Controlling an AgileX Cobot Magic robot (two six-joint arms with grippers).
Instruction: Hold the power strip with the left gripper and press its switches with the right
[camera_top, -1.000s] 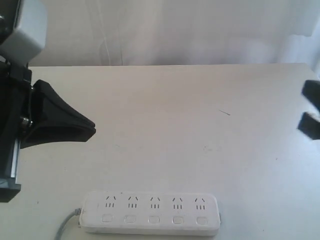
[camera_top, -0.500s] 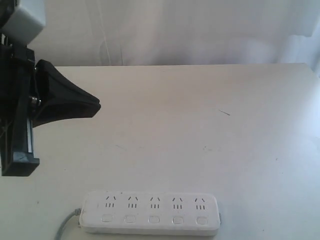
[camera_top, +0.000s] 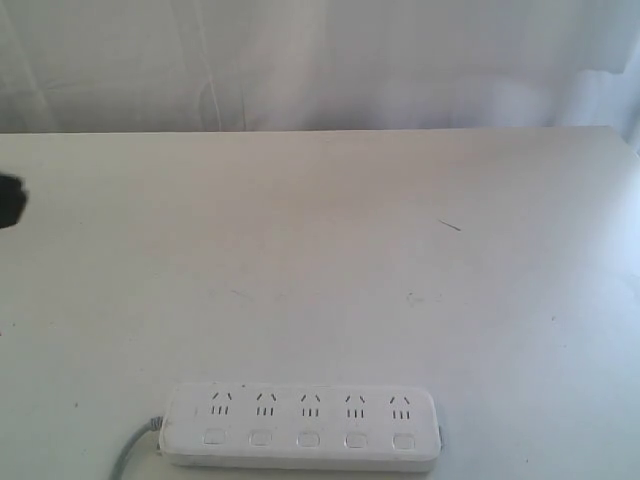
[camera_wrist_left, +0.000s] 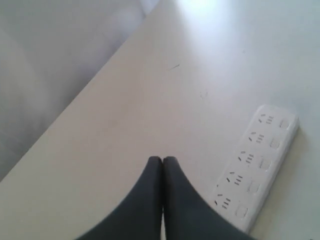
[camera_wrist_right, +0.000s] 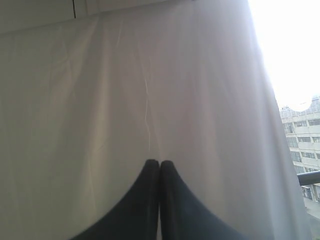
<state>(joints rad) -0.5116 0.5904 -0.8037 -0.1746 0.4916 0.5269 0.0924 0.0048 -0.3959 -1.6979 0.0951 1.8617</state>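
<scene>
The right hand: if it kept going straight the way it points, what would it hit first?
Probably the white curtain: the right hand, closed, points straight at it with nothing between. How far off it hangs is unclear.

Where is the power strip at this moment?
In the exterior view the power strip lies flat on the white table along the picture's bottom edge, slightly left of centre, its grey cord trailing from its left end.
</scene>
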